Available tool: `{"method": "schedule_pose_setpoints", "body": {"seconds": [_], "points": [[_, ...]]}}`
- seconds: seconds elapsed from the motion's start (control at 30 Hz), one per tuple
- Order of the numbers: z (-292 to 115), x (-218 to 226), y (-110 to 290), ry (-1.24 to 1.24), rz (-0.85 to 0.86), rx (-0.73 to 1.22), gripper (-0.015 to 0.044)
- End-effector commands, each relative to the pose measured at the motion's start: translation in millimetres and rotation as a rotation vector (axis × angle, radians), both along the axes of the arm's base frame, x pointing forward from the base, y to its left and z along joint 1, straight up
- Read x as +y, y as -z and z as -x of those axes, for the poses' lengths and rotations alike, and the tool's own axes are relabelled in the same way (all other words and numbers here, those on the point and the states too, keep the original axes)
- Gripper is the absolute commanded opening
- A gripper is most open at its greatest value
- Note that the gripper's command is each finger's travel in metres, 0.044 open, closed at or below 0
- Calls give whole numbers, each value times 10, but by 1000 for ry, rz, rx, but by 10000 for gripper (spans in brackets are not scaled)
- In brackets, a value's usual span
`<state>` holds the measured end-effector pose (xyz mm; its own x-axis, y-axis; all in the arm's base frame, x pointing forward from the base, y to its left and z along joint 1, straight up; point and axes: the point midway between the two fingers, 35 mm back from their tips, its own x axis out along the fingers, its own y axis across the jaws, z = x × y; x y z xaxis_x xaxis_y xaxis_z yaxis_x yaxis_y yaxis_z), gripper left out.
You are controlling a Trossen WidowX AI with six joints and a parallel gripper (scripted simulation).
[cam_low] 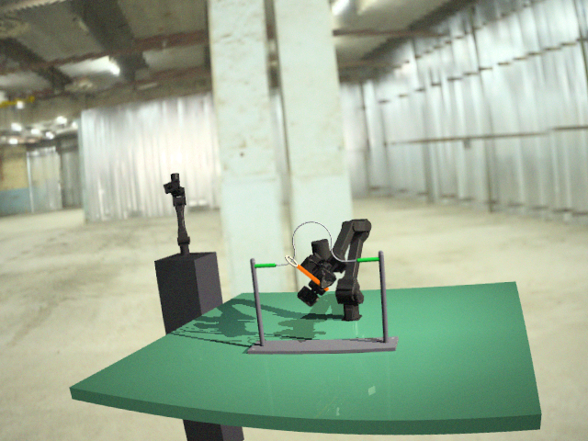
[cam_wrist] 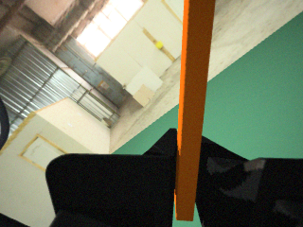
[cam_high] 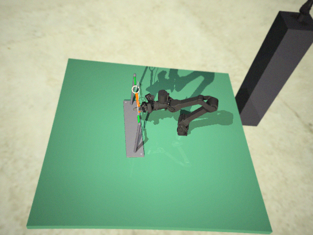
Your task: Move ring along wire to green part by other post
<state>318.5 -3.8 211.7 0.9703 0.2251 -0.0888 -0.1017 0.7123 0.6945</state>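
My gripper [cam_high: 139, 108] [cam_low: 321, 283] [cam_wrist: 179, 134] is shut on the lower end of the orange handle [cam_high: 137, 101] [cam_low: 306, 274] [cam_wrist: 195, 95]. The handle is tilted. Its white ring [cam_high: 135, 88] [cam_low: 289, 260] sits at the upper end, around the wire just past the green part [cam_high: 135, 80] [cam_low: 265, 265] beside one post [cam_high: 133, 88] [cam_low: 256, 303]. The thin grey wire [cam_low: 310, 226] loops upward in the middle. The other green part [cam_high: 138, 118] [cam_low: 367, 259] is beside the second post [cam_high: 137, 137] [cam_low: 383, 299]. In the wrist view the ring is out of sight.
The posts stand on a grey base plate [cam_high: 131, 136] [cam_low: 322, 345] on the green table [cam_high: 100, 164] [cam_low: 427, 360]. A tall dark box [cam_high: 273, 68] [cam_low: 187, 287] carrying a small black robot arm stands beside the table.
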Motion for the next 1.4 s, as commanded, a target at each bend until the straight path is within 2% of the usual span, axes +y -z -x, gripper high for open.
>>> {"method": "schedule_pose_setpoints", "body": {"seconds": [0.0,0.47,0.83,1.1,1.37], "points": [[99,93,-132,-51,-92,52,-150],[409,251,-638,-275,-427,216,-150],[447,316,-990,-320,-663,220,-150],[453,321,-1207,-335,-789,214,-150],[454,304,-1329,-339,-826,213,-150]]}}
